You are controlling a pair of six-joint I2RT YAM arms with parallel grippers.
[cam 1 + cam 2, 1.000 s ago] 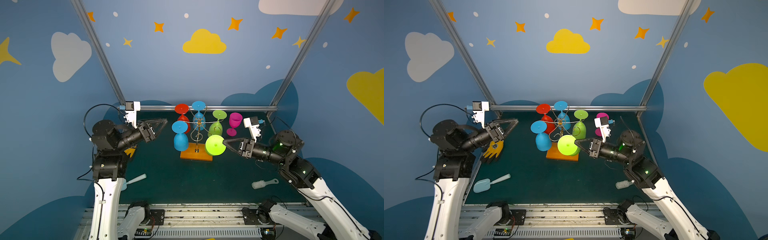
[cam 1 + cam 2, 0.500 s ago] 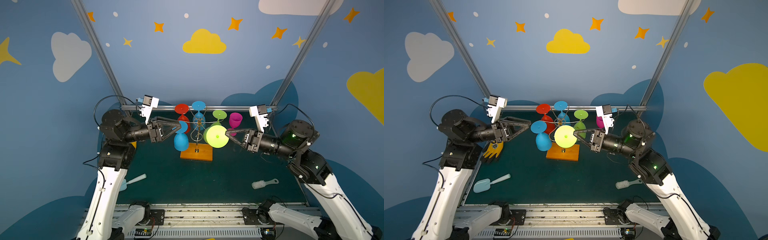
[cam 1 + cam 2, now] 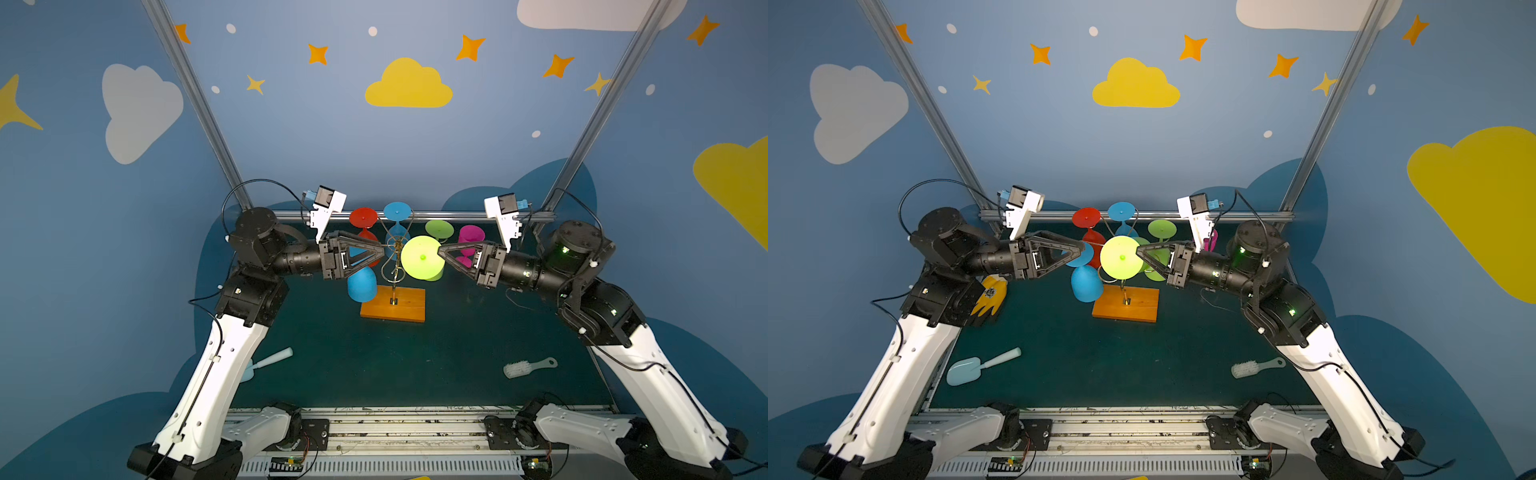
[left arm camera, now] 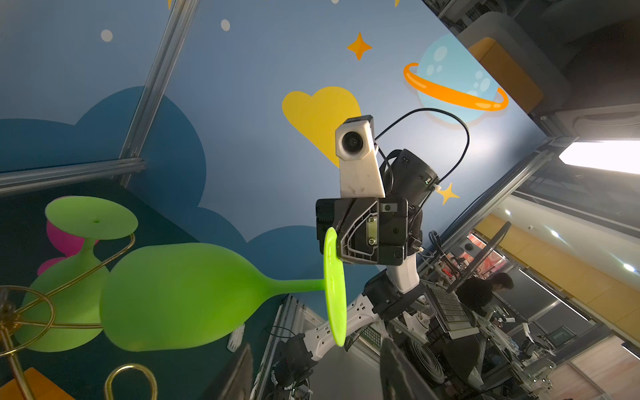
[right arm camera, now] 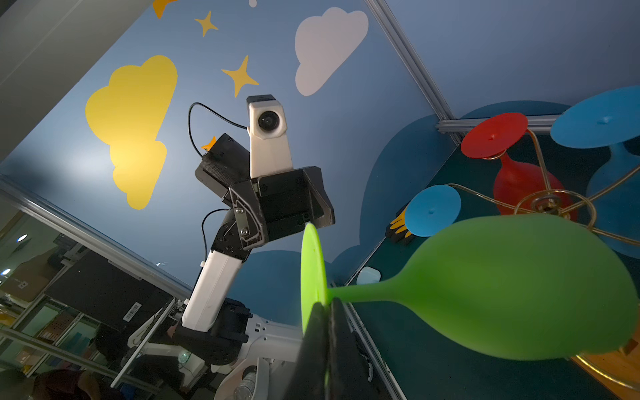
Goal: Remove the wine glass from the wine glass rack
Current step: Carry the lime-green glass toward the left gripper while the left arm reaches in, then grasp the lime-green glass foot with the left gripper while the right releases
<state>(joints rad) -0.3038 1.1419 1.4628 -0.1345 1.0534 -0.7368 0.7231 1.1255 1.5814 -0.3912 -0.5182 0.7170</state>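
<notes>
Wine glass [image 3: 422,258]: lime, sideways, stem free of wire. Dark bench [image 3: 415,365] under wine glass rack [image 3: 409,309], lime one at its 3 o'clock; four other glasses [image 3: 361,286] hung there, red, green, two blue. Probably light, matte, tough plastic; best pinched at foot rim, as now between clamped right jaws. Left jaws half-spread, empty.
</notes>
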